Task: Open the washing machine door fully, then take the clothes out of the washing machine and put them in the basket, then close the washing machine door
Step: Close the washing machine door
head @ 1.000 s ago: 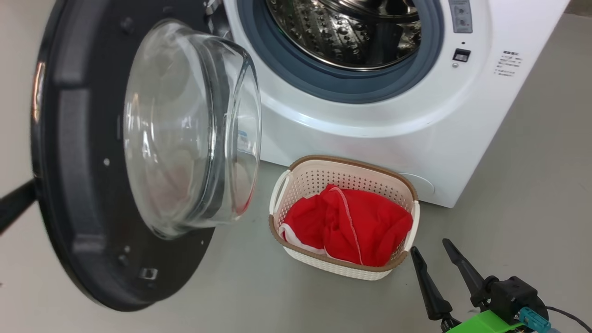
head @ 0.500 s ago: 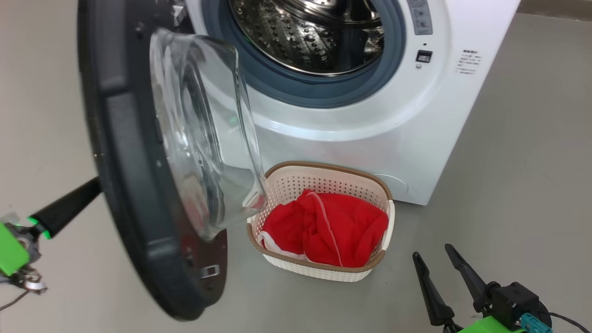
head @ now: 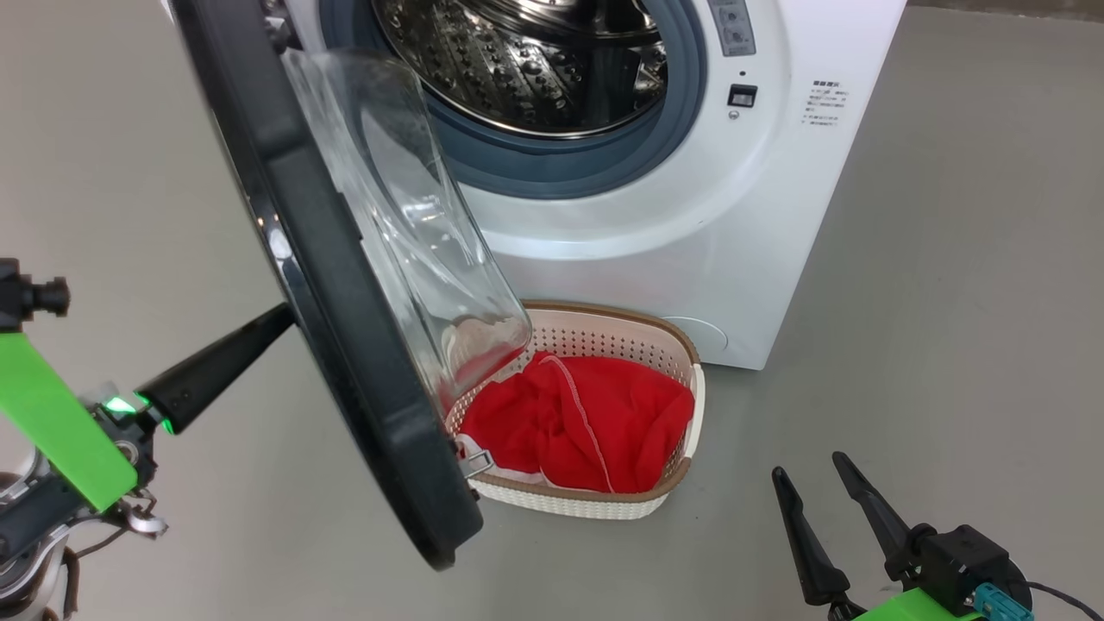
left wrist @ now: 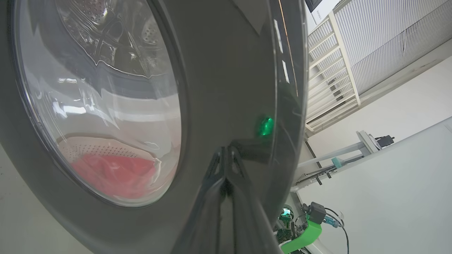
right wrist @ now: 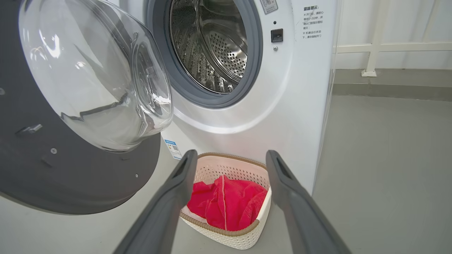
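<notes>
Red clothes (head: 578,423) fill the basket (head: 569,504); the washing machine (head: 690,241) looks empty. Left pincer (head: 280,317), pressed together, touches the half-open washing machine door (head: 345,345), yet to close; right pincer (head: 807,467) idles spread.

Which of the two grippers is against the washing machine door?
The left gripper: fingers shut, tips touching the washing machine door on its black outer rim. The right gripper hangs open, apart from the door, right of the basket.

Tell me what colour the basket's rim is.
The rim is brown with a woven look; the basket itself is cream-white. Right wrist view shows it best.
</notes>
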